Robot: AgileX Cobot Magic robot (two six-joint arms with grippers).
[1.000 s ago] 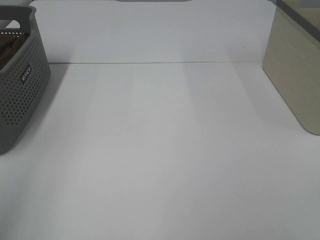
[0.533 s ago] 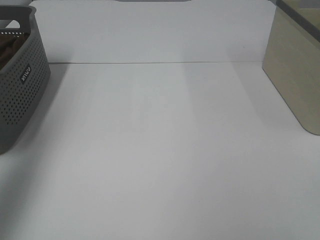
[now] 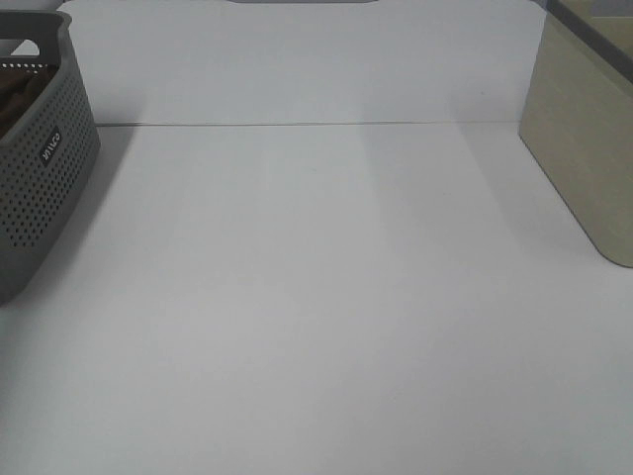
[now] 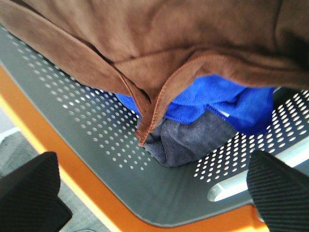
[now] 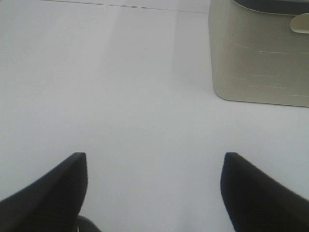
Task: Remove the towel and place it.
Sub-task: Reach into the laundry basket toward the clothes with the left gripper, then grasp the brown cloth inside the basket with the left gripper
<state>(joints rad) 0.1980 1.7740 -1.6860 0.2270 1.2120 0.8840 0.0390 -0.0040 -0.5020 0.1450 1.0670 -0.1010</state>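
Left pincer (image 4: 154, 193) is hanging wide open over the towel (image 4: 159, 43) in the basket (image 4: 87, 111).
The towel is lying bunched straight ahead of it, hem pointing at the gap; the right pincer (image 5: 154, 193), also open, is hovering over the bench (image 3: 316, 297), well apart.

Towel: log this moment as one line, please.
towel in basket, not gripped | left hand open by towel | right hand open over table

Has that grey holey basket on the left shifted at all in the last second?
No. The grey basket keeps its place against the seam line behind it.
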